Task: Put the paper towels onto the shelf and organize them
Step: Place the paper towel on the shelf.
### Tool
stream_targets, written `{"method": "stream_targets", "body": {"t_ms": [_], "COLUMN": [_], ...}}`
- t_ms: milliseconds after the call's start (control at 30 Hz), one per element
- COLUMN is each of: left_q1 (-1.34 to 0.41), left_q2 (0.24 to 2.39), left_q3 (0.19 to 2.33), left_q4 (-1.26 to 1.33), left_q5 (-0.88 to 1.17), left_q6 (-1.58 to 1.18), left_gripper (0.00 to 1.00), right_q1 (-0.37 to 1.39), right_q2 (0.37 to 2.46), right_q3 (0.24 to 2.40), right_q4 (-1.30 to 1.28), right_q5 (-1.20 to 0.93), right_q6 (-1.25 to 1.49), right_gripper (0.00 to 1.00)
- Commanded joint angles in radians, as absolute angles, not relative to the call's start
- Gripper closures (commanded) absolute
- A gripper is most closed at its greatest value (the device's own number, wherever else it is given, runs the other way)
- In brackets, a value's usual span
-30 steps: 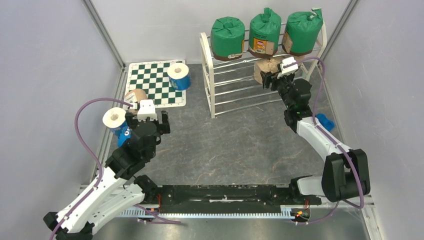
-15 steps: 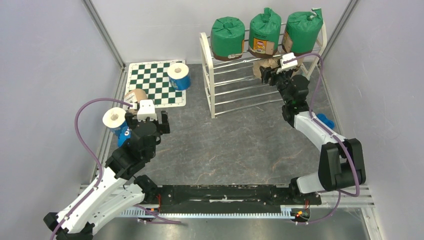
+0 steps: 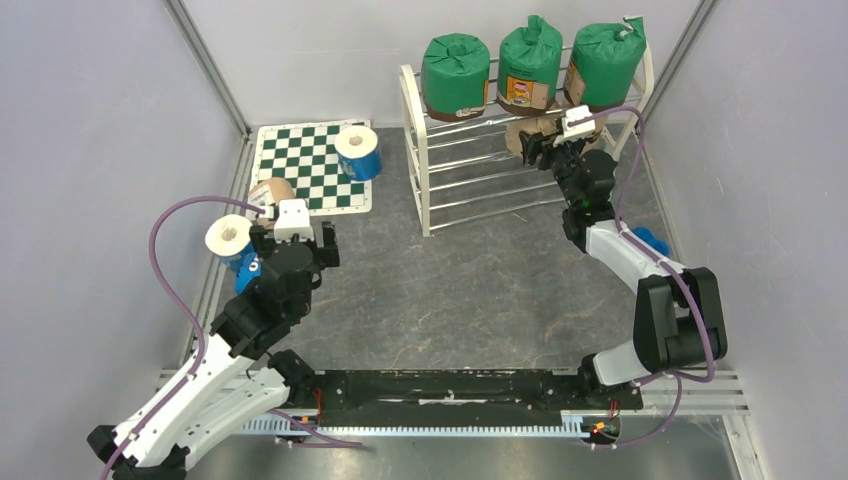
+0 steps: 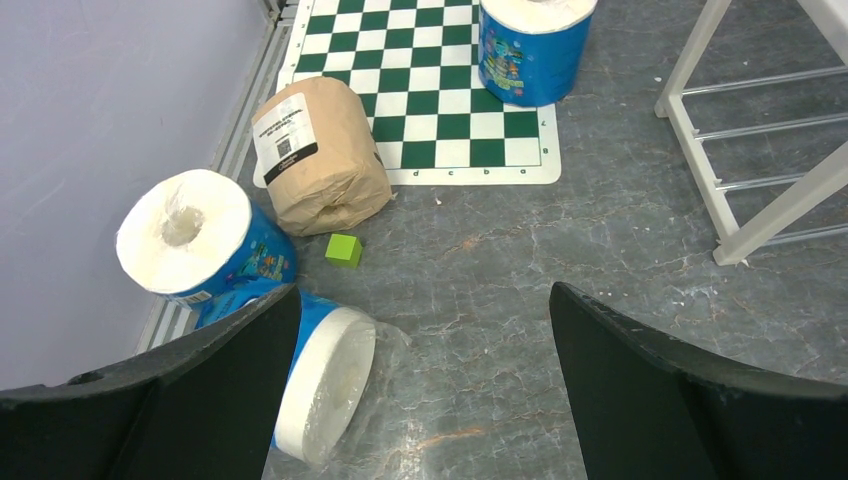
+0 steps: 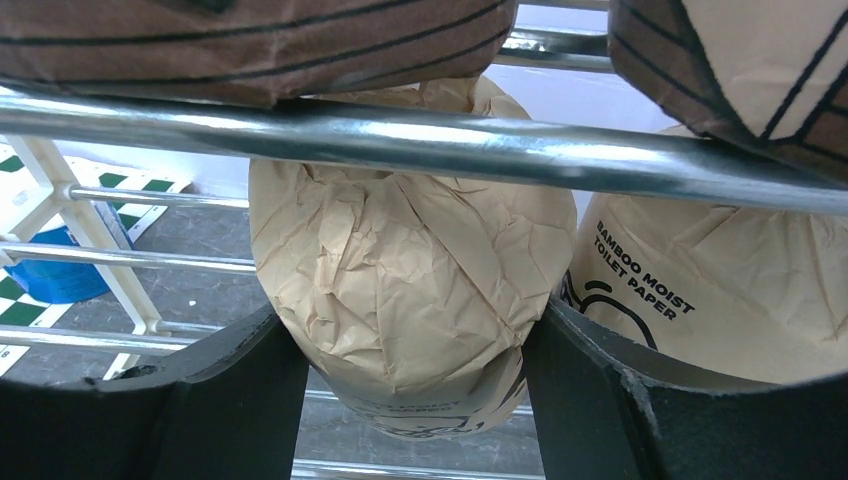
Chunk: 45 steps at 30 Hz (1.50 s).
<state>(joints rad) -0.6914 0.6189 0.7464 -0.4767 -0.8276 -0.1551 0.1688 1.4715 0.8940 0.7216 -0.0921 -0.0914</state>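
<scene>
Resting on grey marbled tabletop (image 3: 480, 290): shelf (image 3: 418, 165), checkered mat (image 3: 300, 165); lavender walls (image 3: 90, 130) around.

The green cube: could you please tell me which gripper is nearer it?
Left. The left gripper hovers open well above the tabletop; the right gripper is far off at the shelf, gripping a tan roll.

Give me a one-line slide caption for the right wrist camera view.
Right gripper clasps a tan paper-wrapped roll under a shelf rod, beside a second tan roll.
</scene>
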Motion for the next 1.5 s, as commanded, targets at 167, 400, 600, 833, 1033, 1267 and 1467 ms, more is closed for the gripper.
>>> {"method": "stream_targets", "body": {"t_ms": [167, 400, 600, 833, 1033, 1267, 1467], "left_q1": [-0.684, -0.684, -0.683, -0.683, -0.683, -0.682, -0.681], "left_q2": [0.611, 0.609, 0.608, 0.611, 0.611, 0.61, 0.61], "left_q3": [0.746, 0.744, 0.744, 0.745, 0.744, 0.744, 0.745], "left_q4": [-0.442, -0.442, -0.442, -0.442, -0.442, -0.441, -0.442], "left_q5": [-0.822, -0.82, -0.82, -0.816, -0.813, -0.811, -0.808], "left_q6": [-0.133, -0.133, -0.133, -0.133, -0.133, -0.133, -0.135], "left_gripper": [0.0, 0.0, 0.0, 0.0, 0.0, 0.0, 0.0], "right_q1": [0.16, 0.158, 0.156, 0.155, 0.155, 0.155, 0.155], "right_q2": [1.491, 1.507, 1.511, 1.488, 1.46, 1.427, 1.354], "right_q3": [0.951, 0.946, 0.94, 0.919, 0.891, 0.852, 0.79], "right_q4": [0.81, 0.807, 0.811, 0.818, 0.831, 0.838, 0.829], "right_q5": [-0.103, -0.107, -0.114, -0.103, -0.089, -0.085, -0.085], "right_q6": [-0.058, -0.05, -0.037, -0.031, -0.03, -0.027, -0.012], "right_gripper": [0.29, 0.22, 0.19, 0.09, 0.02, 0.02, 0.02]}}
